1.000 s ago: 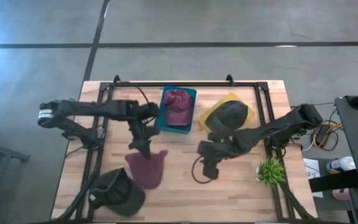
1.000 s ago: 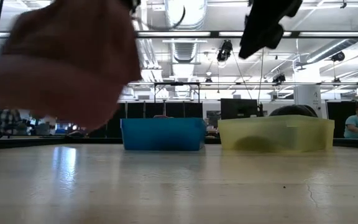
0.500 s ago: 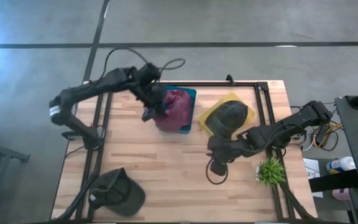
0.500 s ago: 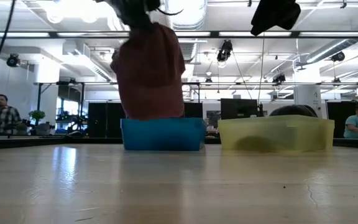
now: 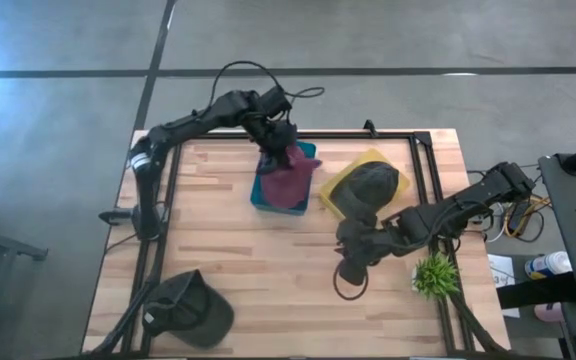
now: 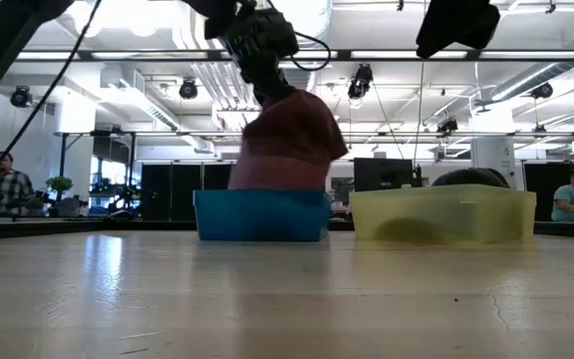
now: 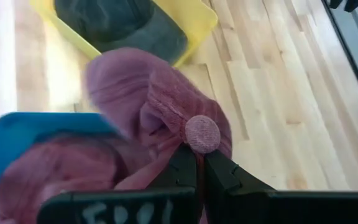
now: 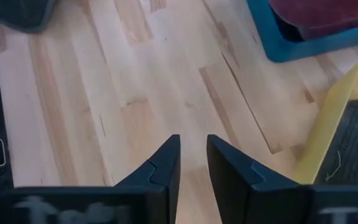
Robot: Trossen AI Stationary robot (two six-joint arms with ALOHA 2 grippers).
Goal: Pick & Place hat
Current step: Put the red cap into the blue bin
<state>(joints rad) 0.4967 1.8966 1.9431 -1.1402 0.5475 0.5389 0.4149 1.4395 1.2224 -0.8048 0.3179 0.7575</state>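
I had the left claw (image 5: pixel 280 140) pinching the maroon hat (image 5: pixel 288 180) near the little button on its top, and the hat hung down over the blue bin (image 5: pixel 260 197). Its lower part was already down inside the bin, where another maroon hat (image 7: pixel 48 174) lay. The step in hand, as I judged it, was dropping the hat in. To do that well, I thought I should go down a bit more so the cloth piled up inside the walls, then let go, and lift straight up so nothing got dragged out.

The hat hung long from top to bottom, button end up at the claw and open end down in the bin. It leaned a little toward the yellow bin (image 5: pixel 340 181), which held a dark hat (image 5: pixel 370 186).

The right claw (image 5: pixel 349 270) waited above the bare desk (image 5: pixel 268 260), its fingers a small gap apart, holding nothing. Another dark hat (image 5: pixel 188 308) lay at the near left corner.
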